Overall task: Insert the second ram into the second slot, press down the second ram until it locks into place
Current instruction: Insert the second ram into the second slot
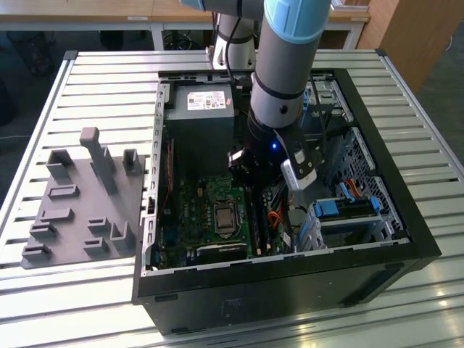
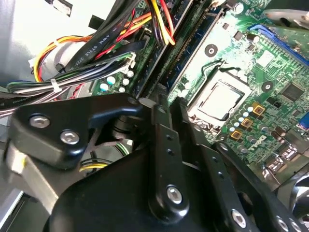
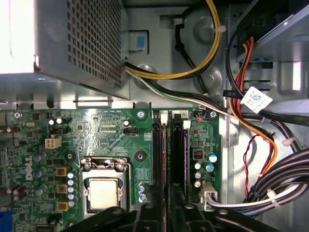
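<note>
Black fingers (image 2: 161, 145) of the hand (image 3: 166, 212) are sitting together right over the ram (image 3: 163, 159), which is standing in its slot (image 3: 179, 159) beside the CPU socket (image 3: 104, 191). Ram's long axis is running straight out from the fingertips toward the PSU (image 3: 72, 43).

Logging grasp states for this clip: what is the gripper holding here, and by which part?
It cannot be told. The gripper sits low over the RAM slots on the motherboard; no grasped part is visible.

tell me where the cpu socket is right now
The cpu socket sits on the green board inside the case, to the exterior view's left of the memory slots, below the power supply.
</note>
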`<state>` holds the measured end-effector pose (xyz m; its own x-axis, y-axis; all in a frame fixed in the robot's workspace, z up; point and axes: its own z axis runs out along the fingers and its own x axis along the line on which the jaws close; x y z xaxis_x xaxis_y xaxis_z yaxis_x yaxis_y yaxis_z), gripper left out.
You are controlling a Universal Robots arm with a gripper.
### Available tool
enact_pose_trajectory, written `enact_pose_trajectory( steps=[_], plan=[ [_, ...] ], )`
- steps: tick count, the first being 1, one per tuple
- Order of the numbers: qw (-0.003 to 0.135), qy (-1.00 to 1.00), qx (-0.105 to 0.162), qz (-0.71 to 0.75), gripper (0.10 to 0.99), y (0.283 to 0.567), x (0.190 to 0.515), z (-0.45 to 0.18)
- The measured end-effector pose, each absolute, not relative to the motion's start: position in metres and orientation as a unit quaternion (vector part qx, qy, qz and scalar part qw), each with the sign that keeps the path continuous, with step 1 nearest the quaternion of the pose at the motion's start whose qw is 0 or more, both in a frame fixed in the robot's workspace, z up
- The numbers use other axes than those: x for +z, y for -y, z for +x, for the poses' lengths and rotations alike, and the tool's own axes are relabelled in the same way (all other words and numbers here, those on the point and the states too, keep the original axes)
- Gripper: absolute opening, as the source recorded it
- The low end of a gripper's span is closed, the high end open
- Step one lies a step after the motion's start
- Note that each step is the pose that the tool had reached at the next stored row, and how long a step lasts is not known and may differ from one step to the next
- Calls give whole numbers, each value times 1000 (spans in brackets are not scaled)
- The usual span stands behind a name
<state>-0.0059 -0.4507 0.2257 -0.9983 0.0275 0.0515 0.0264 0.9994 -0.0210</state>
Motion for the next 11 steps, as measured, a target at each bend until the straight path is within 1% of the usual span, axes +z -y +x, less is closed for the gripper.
enact_pose_trajectory(
  steps=[2, 4, 5, 11],
  plan=[
    [26, 1000, 10, -14, 129, 451, 226, -6],
    [26, 1000, 10, -13, 129, 451, 226, -6],
    [26, 1000, 10, -14, 106, 451, 225, -6],
    [26, 1000, 10, -13, 106, 451, 222, -6]
  ],
)
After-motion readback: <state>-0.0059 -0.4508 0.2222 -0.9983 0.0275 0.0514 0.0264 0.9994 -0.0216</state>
